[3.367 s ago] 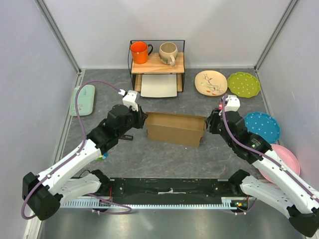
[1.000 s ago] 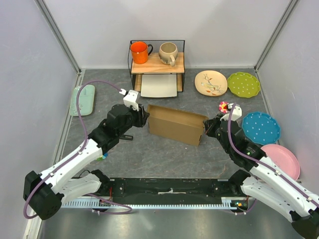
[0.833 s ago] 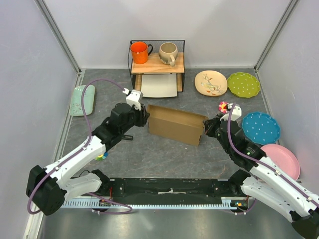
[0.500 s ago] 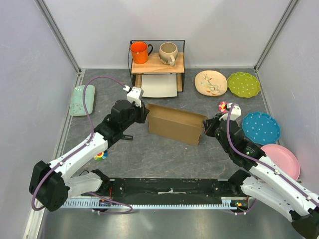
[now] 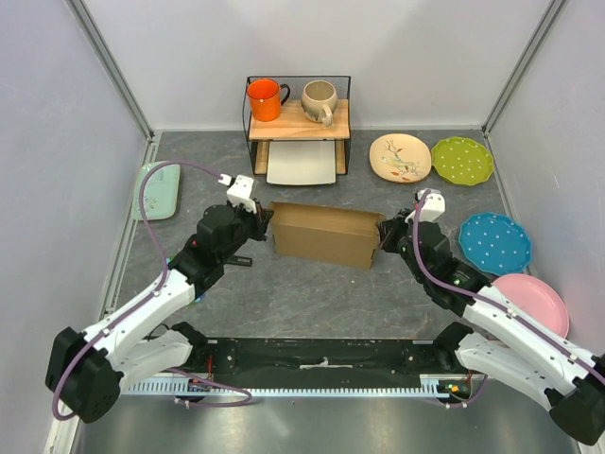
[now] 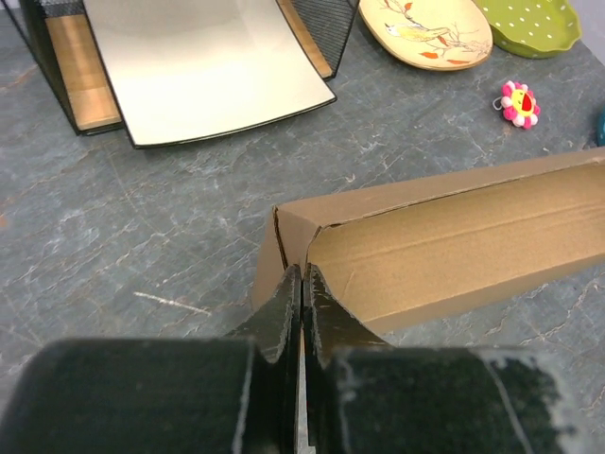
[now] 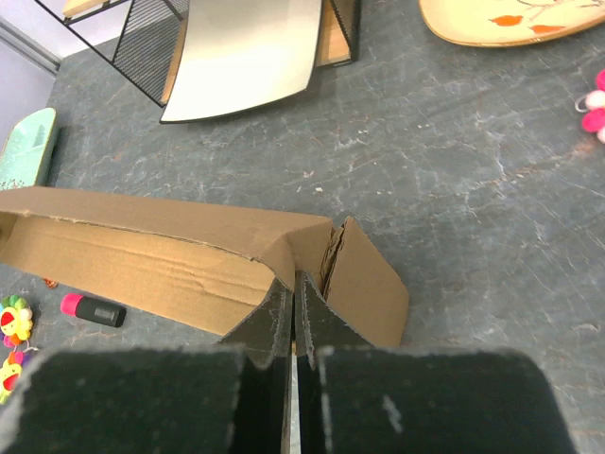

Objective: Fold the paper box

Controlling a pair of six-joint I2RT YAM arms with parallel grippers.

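Note:
The paper box (image 5: 321, 235) is a shallow brown cardboard box held above the grey table mid-scene, long side left to right, open top. My left gripper (image 5: 267, 223) is at its left end, shut on the end wall; the left wrist view shows the fingertips (image 6: 286, 295) pinched on the cardboard edge of the box (image 6: 444, 236). My right gripper (image 5: 382, 235) is at the right end, shut on that end wall; the right wrist view shows its gripper (image 7: 295, 281) clamped where the box (image 7: 142, 255) meets a loose end flap (image 7: 364, 279).
A wire shelf (image 5: 297, 118) at the back holds an orange mug (image 5: 265, 99), a beige mug (image 5: 319, 100) and a white tray (image 5: 302, 163). Cream (image 5: 400, 156), green (image 5: 462, 160), blue (image 5: 495, 241) and pink (image 5: 537, 305) plates lie right. A mint tray (image 5: 157, 189) lies left.
The box has turned from tilted to nearly level and shifted slightly left and back. Both grippers moved with its ends, the right one down and left.

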